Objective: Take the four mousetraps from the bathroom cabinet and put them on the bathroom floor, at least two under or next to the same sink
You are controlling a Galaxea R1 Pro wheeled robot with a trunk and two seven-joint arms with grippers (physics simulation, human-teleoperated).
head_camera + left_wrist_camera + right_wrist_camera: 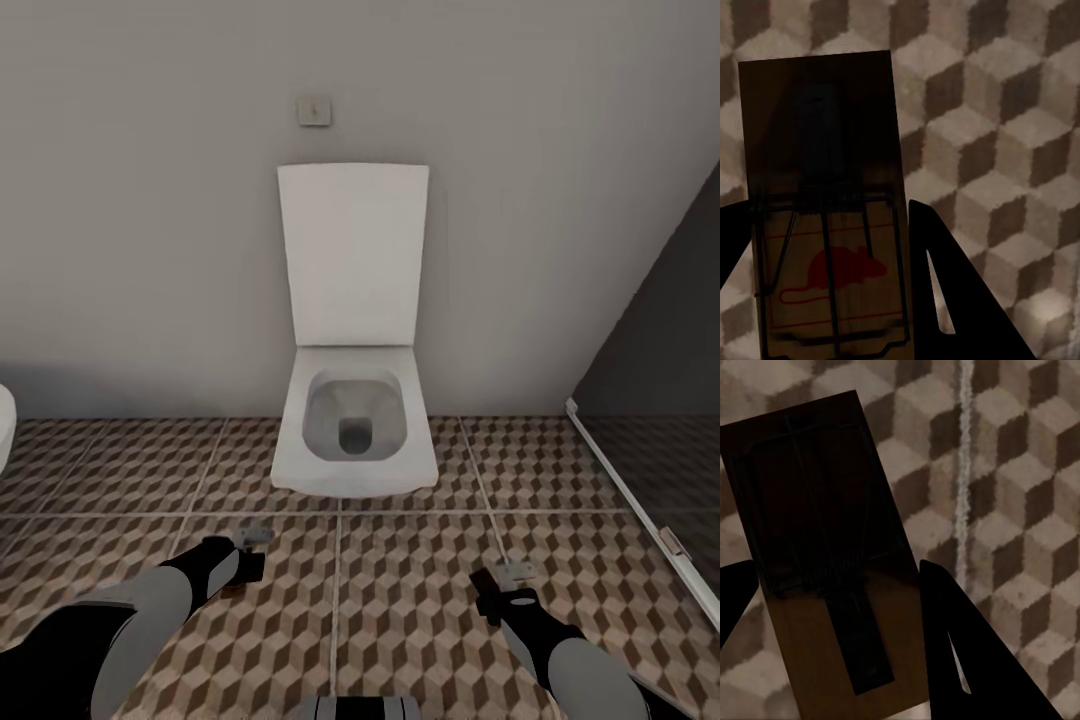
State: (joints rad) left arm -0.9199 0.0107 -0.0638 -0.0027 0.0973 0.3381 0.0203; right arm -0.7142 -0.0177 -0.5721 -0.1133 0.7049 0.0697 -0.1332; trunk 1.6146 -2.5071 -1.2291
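My left gripper (pixel 245 556) is shut on a mousetrap (pixel 256 536), held low over the bathroom floor (pixel 400 630). In the left wrist view that mousetrap (pixel 817 150) is a tan board with dark wire and a red mouse print, clamped in the left gripper (pixel 829 225). My right gripper (pixel 500 590) is shut on a second mousetrap (pixel 517 571). The right wrist view shows this mousetrap (pixel 810 510) in shadow in the right gripper (pixel 832 577), above cube-patterned tiles. The cabinet is out of view, and only an edge of the bathroom sink shows.
A white wall-hung toilet (pixel 352 440) with its lid up stands straight ahead against the grey wall. A dark glass partition with a pale floor rail (pixel 640 500) runs along the right. A white rounded edge (pixel 5 425) shows at the far left.
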